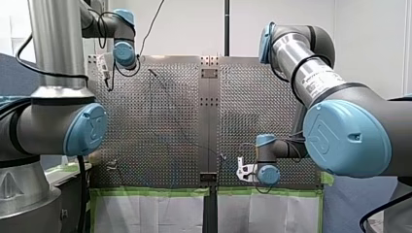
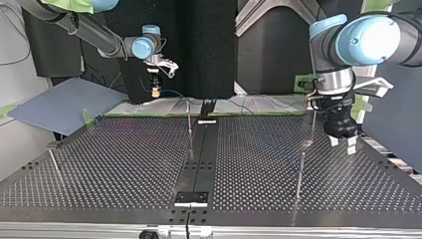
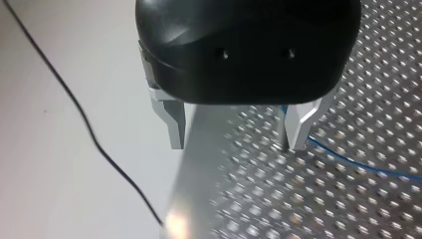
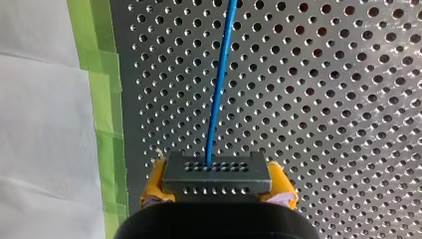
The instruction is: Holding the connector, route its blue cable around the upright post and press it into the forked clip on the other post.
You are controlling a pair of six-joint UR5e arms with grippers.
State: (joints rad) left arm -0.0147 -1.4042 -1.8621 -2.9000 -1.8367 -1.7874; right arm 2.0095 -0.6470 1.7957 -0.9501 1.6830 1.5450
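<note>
Note that the right gripper [image 4: 219,186] is clamped by its yellow pads on the connector [image 4: 217,172] at the taped edge of the desk [image 2: 124,164]. The blue cable [image 4: 219,84] runs straight ahead from it. In the top view, an upright post [image 2: 189,117] stands near that gripper, to its right. The left gripper [image 3: 236,144] hangs parted and empty, with the cable beside one finger. You cannot make out the forked clip.

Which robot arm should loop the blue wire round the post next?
Right. My right tool is shut on the connector, with the blue cable running out ahead of it. My left tool is open and holds nothing.
</note>
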